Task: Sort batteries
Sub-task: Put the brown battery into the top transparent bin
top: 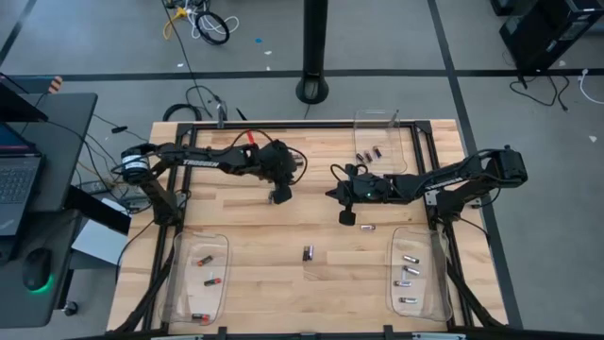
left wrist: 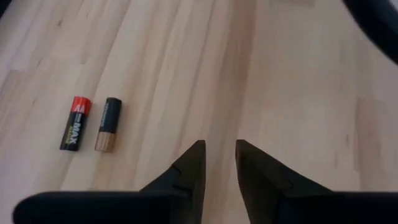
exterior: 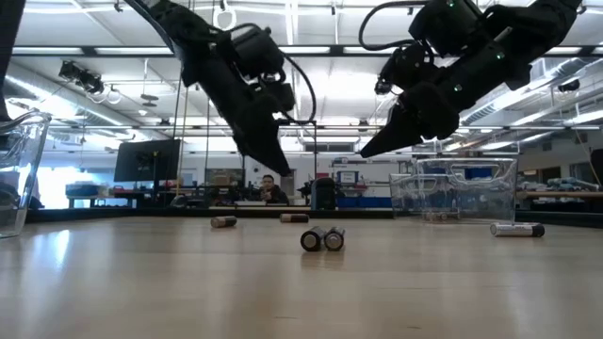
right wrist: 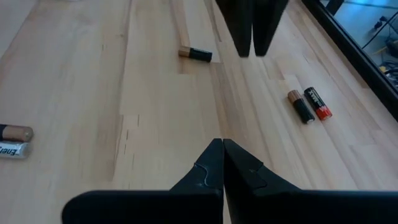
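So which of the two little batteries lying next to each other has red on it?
The red-topped battery is the outer one of the pair. Its neighbour, the black battery, has a copper end and lies nearer the left gripper.

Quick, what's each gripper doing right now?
Left gripper: open, holding nothing, above the table.
Right gripper: shut, holding nothing.

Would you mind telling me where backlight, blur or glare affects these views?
Low view: bright ceiling lights turn both arms into silhouettes, and the two batteries nearest the camera look soft. Left wrist view: the left gripper is a dark, blurred shape, while the red-banded battery reads clearly. High view: even light, no strong glare.
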You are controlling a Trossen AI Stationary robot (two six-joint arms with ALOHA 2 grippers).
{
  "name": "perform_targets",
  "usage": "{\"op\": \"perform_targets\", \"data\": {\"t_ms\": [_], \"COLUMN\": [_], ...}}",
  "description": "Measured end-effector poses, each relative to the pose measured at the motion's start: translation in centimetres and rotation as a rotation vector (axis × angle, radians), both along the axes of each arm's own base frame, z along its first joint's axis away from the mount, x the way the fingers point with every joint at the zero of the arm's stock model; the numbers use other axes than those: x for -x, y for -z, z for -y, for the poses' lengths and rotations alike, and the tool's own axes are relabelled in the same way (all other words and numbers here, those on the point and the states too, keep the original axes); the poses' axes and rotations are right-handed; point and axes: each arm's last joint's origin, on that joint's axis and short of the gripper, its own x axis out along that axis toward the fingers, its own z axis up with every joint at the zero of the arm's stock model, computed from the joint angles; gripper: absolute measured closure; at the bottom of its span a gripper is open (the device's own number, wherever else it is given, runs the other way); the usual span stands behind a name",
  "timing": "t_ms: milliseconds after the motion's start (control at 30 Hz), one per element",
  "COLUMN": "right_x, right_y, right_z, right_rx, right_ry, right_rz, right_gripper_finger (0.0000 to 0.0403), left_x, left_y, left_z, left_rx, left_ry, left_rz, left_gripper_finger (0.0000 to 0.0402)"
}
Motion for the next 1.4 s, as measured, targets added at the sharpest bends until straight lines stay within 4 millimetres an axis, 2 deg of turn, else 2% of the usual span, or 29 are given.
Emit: {"op": "perform_targets", "data": {"t_ms": [267,500,733,933,1100,1400], "right_x": [0.1,0.1,0.1,0.1,0.1,0.1], "right_y": [0.1,0.1,0.1,0.1,0.1,0.1], "right_z": [0.4,0.5,0.5,0.5,0.5,0.5], "right_rx": [0.006,0.006,0.006,0.006,0.005,0.005], "right_ry": [0.010,0.013,0.013,0.013,0.013,0.013], "right_rz": [-0.008,-0.014,-0.014,-0.014,-0.014,-0.015], "right_gripper_finger": [0.0394,0.0394,0.0394,0.0394,0.0394,0.0394], "left_x": [-0.3,-0.6,-0.7,-0.8,-0.6,-0.5], "left_y": [2.1,3.0,4.8,5.1,5.1,6.9], "left_z": [-2.5,-4.1,-5.5,-5.8,-6.2,-7.0], "left_rx": [-0.011,-0.035,-0.034,-0.066,-0.078,-0.060], "left_ry": [-0.047,-0.070,-0.105,-0.130,-0.145,-0.162], "left_rz": [-0.013,0.013,0.002,0.008,-0.001,-0.048], "left_gripper_finger": [0.0284,0.0264,0.0235,0.0211,0.0208,0.0208]}}
